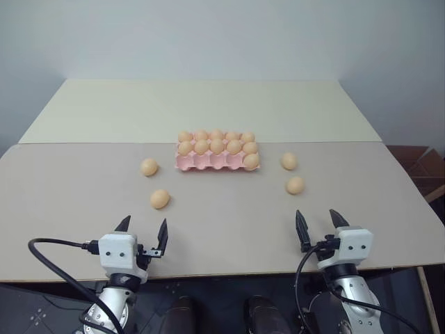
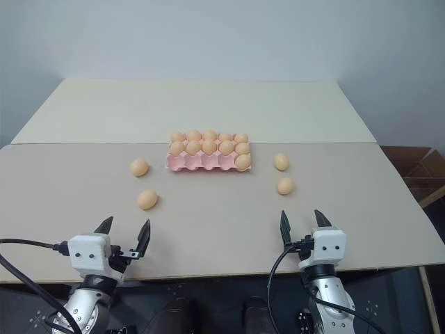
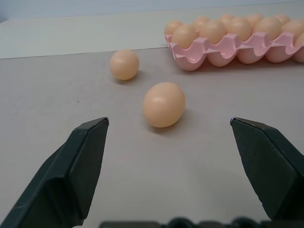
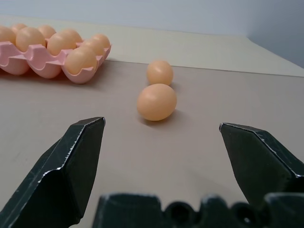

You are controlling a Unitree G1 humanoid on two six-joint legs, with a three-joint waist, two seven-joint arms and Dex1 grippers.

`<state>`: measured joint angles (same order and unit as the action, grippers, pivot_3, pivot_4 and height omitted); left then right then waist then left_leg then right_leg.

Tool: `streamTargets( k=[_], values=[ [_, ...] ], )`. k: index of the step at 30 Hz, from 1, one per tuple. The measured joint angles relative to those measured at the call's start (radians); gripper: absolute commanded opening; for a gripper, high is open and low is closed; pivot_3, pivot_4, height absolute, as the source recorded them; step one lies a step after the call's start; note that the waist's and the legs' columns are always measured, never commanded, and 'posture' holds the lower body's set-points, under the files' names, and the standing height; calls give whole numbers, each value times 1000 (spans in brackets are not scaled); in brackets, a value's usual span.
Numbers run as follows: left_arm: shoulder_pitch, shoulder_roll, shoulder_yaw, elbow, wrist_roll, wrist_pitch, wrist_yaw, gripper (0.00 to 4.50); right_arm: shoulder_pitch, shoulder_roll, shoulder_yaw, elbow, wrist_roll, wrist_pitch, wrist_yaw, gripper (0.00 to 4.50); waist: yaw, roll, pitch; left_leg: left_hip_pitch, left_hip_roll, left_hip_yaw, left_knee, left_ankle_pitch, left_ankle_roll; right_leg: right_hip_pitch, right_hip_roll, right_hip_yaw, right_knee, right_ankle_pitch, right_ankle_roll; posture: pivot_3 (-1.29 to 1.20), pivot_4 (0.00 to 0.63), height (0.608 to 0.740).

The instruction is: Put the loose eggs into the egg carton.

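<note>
- Nearest the robot, the left gripper (image 1: 143,232) and the right gripper (image 1: 322,223) are hovering over the near edge of the table (image 1: 83,188), each with its two black fingers spread wide and holding nothing.
- A little farther out, four loose eggs are lying on the table: the near left egg (image 1: 160,199) and the far left egg (image 1: 149,167) are sitting ahead of the left gripper, while the near right egg (image 1: 295,185) and the far right egg (image 1: 289,161) are sitting ahead of the right one.
- In each wrist view the nearer egg is showing between that gripper's open fingers, well short of them and untouched.
- Beyond the eggs, the egg carton (image 1: 208,163) is resting at mid-table between the two pairs; its two far rows are looking full, and its near row is holding one egg at its right end, leaving four cups bare.
- The step in hand appears to be the approach to a first pick, with no egg yet lifted.
- The next move is likely calling for one gripper to reach forward, straddle its nearer egg and close gently, since a smooth oval egg could roll or slip.
</note>
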<state>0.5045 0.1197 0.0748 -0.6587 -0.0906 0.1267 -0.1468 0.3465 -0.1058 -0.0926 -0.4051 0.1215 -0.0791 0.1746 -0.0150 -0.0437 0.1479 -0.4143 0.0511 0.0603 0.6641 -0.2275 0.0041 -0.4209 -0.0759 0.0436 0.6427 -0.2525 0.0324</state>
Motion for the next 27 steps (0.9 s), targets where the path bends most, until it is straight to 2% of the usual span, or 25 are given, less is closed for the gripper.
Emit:
streamTargets(
  k=[11, 18, 22, 27],
  values=[
    [5, 29, -19, 1, 31, -31, -13, 4454, -2, 0, 3, 0, 0, 0, 0, 4500, 0, 0, 0, 0, 0, 0, 0, 0, 0, 0, 0, 0, 0, 0, 0, 0, 150, 740],
    [1, 137, -17, -50, -78, 61, -133, 4454, -19, 0, 9, -7, -2, 19, -9, 4500, 0, 0, 0, 1, 0, 0, 0, 0, 0, 0, 0, 0, 1, 0, 0, 0, 150, 740],
    [-44, 204, 1, -65, -104, 110, -170, 4454, -26, -3, 40, -46, -22, 73, -17, 4500, 0, 1, 0, 1, 0, 0, 0, 0, 0, 0, 0, 0, 1, 0, 0, 0, 150, 740],
    [-120, 207, -4, -63, -68, 155, -143, 4454, -53, -4, 83, -131, -87, 268, -68, 4500, 1, 1, -1, 1, 0, 0, 0, 0, 0, 0, 0, 0, 1, 4, 6, 0, 150, 740]
  ],
)
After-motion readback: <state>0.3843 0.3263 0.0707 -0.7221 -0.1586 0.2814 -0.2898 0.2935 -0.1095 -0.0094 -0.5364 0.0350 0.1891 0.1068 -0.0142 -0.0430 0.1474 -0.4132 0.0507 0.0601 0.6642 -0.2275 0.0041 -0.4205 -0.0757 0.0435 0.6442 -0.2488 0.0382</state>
